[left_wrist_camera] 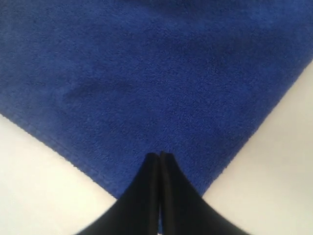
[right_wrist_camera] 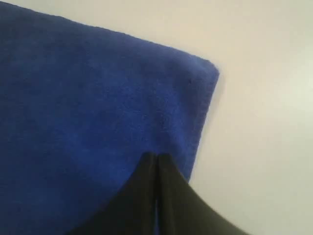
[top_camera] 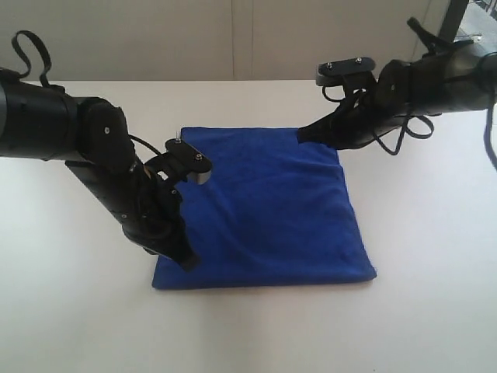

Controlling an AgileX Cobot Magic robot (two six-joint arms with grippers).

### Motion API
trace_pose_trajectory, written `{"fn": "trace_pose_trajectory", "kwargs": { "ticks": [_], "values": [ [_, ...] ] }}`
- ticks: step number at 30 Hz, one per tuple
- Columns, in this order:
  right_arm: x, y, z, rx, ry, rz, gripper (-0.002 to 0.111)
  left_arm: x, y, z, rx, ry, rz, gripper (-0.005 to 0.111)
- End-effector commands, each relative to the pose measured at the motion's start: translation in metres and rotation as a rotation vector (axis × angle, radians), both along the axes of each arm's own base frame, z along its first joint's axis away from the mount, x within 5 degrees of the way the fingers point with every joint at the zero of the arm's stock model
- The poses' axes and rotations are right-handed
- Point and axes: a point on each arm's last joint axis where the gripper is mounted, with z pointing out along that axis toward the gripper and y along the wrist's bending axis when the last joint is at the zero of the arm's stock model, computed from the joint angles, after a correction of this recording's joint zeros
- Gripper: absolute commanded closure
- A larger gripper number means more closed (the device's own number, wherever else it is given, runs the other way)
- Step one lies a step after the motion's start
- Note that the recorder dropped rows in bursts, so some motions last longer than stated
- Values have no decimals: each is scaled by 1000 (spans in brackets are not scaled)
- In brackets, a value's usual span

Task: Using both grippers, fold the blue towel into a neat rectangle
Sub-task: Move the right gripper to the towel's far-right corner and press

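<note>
Flat on white table (top_camera: 70,326): deep royal-blue soft microfibre towel (top_camera: 264,210), near-square, right edge looks folded. left black pincer gripper (top_camera: 189,264) at near-left corner, jaws pressed together, tips just above cloth. right black pincer gripper (top_camera: 303,137) at far-right corner, jaws likewise together. Cloth not pinched. Likely corner-grasp step before further fold. Next calls for sure pinch, matched lift, edges aligned.

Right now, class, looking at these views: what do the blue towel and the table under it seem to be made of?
Blue towel: soft pile cloth, likely microfibre or terry; matt, fuzzy nap and stitched hem up close.
Table: smooth, pale, hard-looking top, perhaps laminate; plain even surface, so uncertain.
</note>
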Motion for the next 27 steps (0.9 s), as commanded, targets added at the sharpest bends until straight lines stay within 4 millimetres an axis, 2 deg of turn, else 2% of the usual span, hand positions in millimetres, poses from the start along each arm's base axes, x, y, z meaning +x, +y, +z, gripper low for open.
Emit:
{"fn": "trace_pose_trajectory", "kwargs": {
  "ticks": [1,12,27],
  "values": [
    [13,-8,-16,-2,-57,-33,108,-1,-1,-11,1,56,26,107],
    [21,-9,-47,-12,-93,-45,108,-2,-1,-12,0,64,27,107],
    [23,-9,-46,-13,-126,-49,108,-2,-2,-14,6,72,25,107]
  ]
}}
